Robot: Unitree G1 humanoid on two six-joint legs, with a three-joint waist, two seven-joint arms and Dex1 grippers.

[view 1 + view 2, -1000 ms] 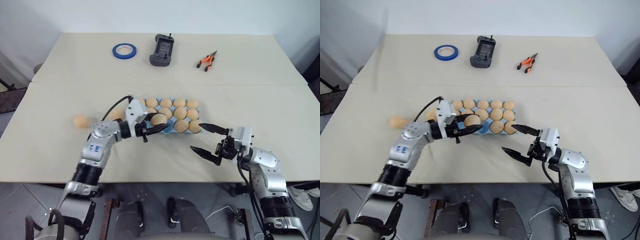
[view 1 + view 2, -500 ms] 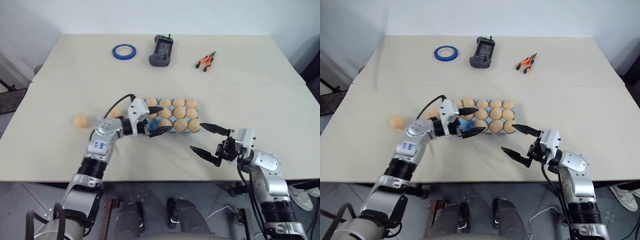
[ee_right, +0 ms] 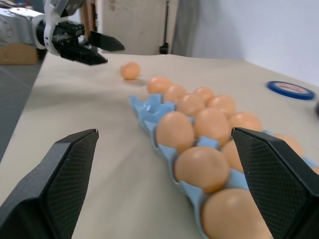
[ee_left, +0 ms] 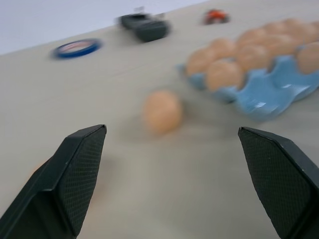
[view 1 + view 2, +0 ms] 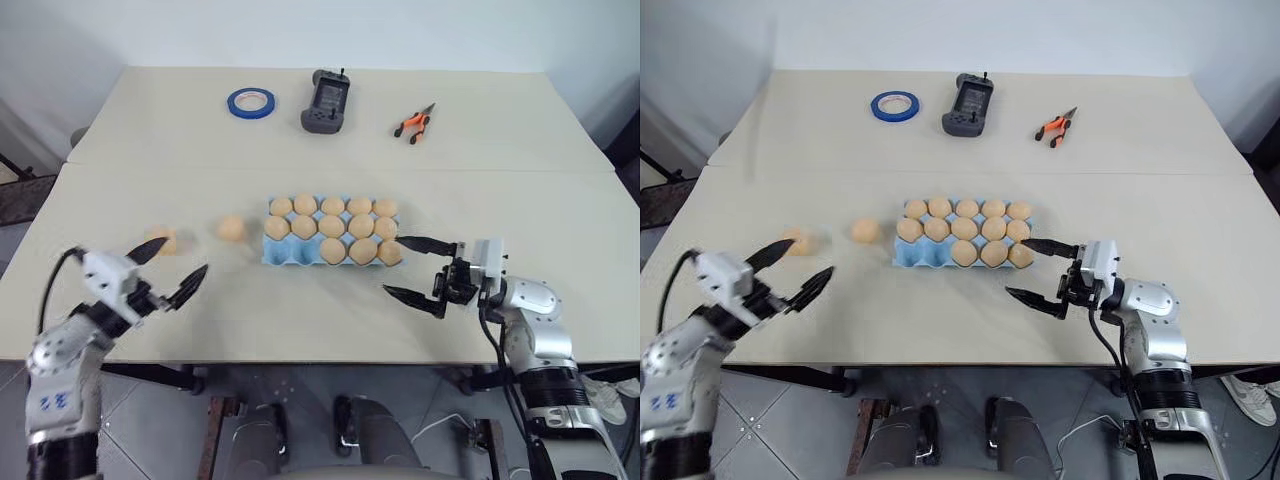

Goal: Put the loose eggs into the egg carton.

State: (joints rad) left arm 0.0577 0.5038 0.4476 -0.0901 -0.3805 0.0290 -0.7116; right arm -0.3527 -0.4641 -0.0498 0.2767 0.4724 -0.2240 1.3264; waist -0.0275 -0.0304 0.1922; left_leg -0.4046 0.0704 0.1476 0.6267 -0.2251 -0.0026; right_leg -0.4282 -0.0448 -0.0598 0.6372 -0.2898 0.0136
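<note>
At lower left, the left gripper (image 5: 168,268) is held spread and empty. Two loose eggs (image 5: 231,228) lie just beyond; one could be nudged and rolled by a finger. At centre, the egg carton (image 5: 281,256) has two empty cups. The right gripper (image 5: 416,268) is spread beside it.

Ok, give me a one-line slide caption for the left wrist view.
Open left gripper faces a loose egg lying on the table beside the blue egg carton.
</note>
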